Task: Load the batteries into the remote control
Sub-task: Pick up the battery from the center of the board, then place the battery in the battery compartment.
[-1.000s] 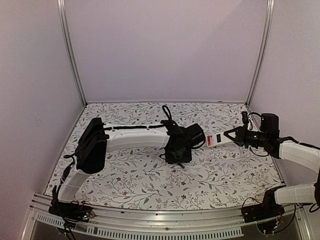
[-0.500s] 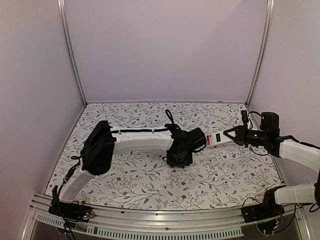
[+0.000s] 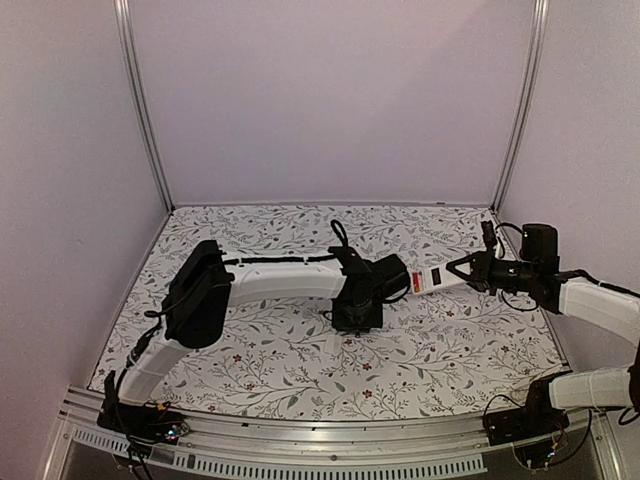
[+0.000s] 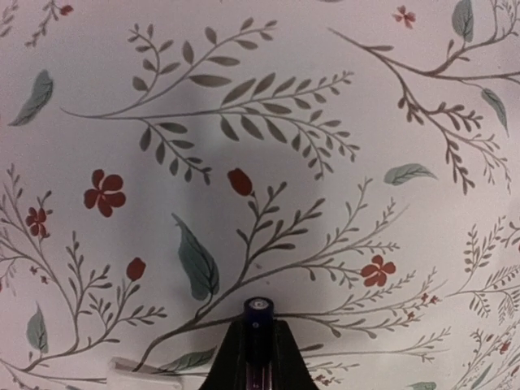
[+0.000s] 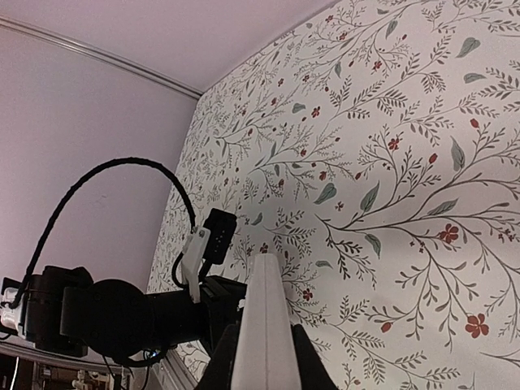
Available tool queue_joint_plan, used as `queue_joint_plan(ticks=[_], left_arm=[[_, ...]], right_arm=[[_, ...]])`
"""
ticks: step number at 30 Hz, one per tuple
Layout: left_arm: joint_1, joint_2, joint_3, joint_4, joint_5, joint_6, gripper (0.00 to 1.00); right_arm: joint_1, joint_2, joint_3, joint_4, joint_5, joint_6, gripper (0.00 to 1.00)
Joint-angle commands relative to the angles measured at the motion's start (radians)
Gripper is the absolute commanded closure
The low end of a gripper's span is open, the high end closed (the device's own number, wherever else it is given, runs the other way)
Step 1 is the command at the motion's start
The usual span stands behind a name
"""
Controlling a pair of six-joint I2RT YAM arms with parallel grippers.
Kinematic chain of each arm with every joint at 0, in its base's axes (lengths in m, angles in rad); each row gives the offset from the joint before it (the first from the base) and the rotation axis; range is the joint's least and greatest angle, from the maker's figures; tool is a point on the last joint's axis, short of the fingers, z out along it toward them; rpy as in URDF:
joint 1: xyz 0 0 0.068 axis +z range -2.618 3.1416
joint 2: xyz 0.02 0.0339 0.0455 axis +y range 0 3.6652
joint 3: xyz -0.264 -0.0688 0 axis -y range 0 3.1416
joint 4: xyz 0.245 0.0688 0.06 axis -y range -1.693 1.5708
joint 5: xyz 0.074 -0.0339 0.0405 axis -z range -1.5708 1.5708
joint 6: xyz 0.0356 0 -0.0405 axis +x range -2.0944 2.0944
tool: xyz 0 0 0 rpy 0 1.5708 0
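Note:
In the left wrist view my left gripper is shut on one of the batteries. It is a thin cylinder, and its dark round end sticks out past the fingertips, just above the floral table cover. From above, the left gripper points down at the table's middle. The right gripper is shut on the remote control, holding it level in the air with its free end towards the left wrist. The right wrist view shows only the remote's white edge between the fingers.
A small flat white piece lies on the cover just left of the left fingers. The left arm's wrist and cable sit close in front of the remote. Walls enclose the table at the back and sides.
The left jaws have shut onto the battery. The left gripper has moved slightly down. The right arm and the remote have hardly moved.

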Motion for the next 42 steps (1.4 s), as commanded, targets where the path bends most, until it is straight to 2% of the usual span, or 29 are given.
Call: queue_joint_plan(ticks=[1,7,10,14,16,20,27,34,42], left_arm=[[0.043,0.030,-0.001,-0.018,0.022,0.085,0.98],[0.071,-0.034,-0.049,0.094,0.027,0.215,1.00],[0.079,-0.124,-0.104,0.182,-0.031,0.325,1.00],[0.092,-0.329,-0.319,0.369,-0.094,0.536,1.00],[0.105,-0.453,-0.474,0.542,-0.083,0.637,1.00],[0.131,-0.682,-0.732,0.800,0.032,0.830,1.00],[0.138,-0.896,-0.991,1.050,0.178,1.127,1.00],[0.143,-1.055,-1.145,1.155,0.473,1.332,1.00],[0.135,-1.158,-1.211,1.124,0.801,1.454,1.00]], right_arm=[[-0.006,0.002,0.039,-0.025,-0.029,-0.015,1.00],[-0.005,0.013,0.048,-0.048,-0.044,-0.018,1.00],[-0.006,0.013,0.060,-0.068,-0.060,-0.017,1.00],[-0.004,0.023,0.085,-0.126,-0.109,-0.026,1.00],[-0.002,0.025,0.094,-0.147,-0.136,-0.028,1.00],[0.029,0.032,0.122,-0.203,-0.184,-0.038,1.00],[0.173,0.086,0.191,-0.288,-0.207,-0.072,1.00],[0.312,0.179,0.274,-0.294,-0.230,-0.073,1.00],[0.439,0.311,0.359,-0.287,-0.303,-0.028,1.00]])
